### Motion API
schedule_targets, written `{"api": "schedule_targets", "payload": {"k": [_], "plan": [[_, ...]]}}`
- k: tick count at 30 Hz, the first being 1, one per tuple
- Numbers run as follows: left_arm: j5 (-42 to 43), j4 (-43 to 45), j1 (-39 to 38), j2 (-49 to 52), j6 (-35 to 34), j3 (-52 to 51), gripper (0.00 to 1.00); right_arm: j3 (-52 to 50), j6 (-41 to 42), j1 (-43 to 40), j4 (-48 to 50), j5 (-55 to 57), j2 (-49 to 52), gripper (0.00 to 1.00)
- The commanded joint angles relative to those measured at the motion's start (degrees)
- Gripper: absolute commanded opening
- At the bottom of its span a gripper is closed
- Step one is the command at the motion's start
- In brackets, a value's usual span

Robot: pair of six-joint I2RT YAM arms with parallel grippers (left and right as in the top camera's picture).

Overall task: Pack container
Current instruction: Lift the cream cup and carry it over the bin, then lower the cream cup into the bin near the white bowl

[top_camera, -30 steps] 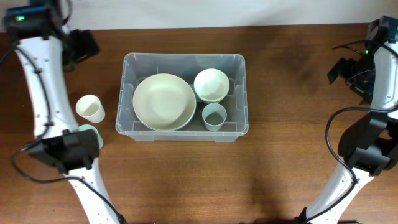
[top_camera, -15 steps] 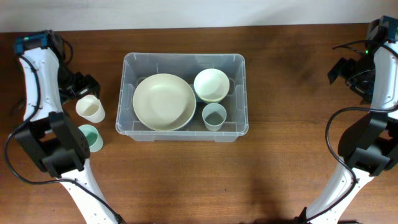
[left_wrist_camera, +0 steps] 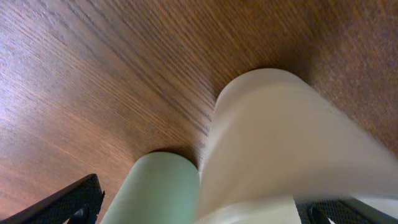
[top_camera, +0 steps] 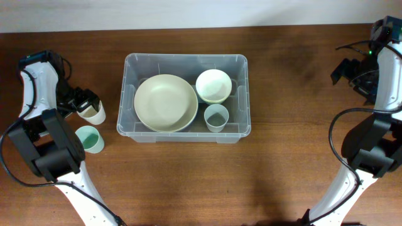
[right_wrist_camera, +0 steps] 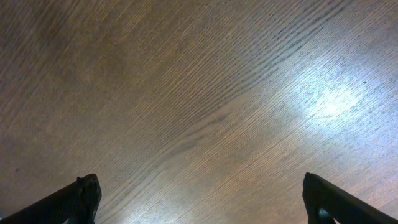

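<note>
The clear container [top_camera: 185, 58] stands mid-table and holds a wide cream bowl [top_camera: 166, 102], a smaller cream bowl [top_camera: 213, 85] and a pale cup [top_camera: 216, 117]. Left of it stand a cream cup [top_camera: 95, 113] and a green cup [top_camera: 90, 139]. My left gripper [top_camera: 86, 105] is open and low at the cream cup's rim. In the left wrist view the cream cup [left_wrist_camera: 292, 143] fills the space between the fingers [left_wrist_camera: 68, 202], with the green cup [left_wrist_camera: 158, 186] beside it. My right gripper [top_camera: 349, 71] hangs open at the far right over bare wood [right_wrist_camera: 205, 205].
The two loose cups stand close together, a short gap from the container's left wall. The right arm's base and cables sit along the right edge [top_camera: 370, 150]. A white wall edge runs along the table's back.
My left arm has swung toward me from the back left corner and come down to the cream cup. The green cup, earlier covered by the arm, now shows. The right arm has not moved.
</note>
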Motion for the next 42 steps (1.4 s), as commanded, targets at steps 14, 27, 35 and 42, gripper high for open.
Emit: {"api": "schedule_targets", "payload": {"k": [14, 27, 35, 42], "plan": [[0.48, -1.44, 1.33, -1.64, 0.61, 11.1, 0.01, -0.2, 0.02, -0.15, 0.0, 0.09, -0.02, 0.99], [12.85, -13.88, -12.48, -8.96, 18.01, 52.83, 0.01, -0.2, 0.02, -0.15, 0.0, 0.09, -0.02, 0.99], [12.63, -13.88, -35.19, -9.05, 21.4, 48.94, 0.01, -0.2, 0.02, -0.15, 0.0, 0.09, -0.02, 0.99], [7.87, -13.64, -45.92, -8.9, 21.42, 37.53, 0.03, -0.2, 0.02, -0.15, 0.0, 0.09, -0.02, 0.99]]}}
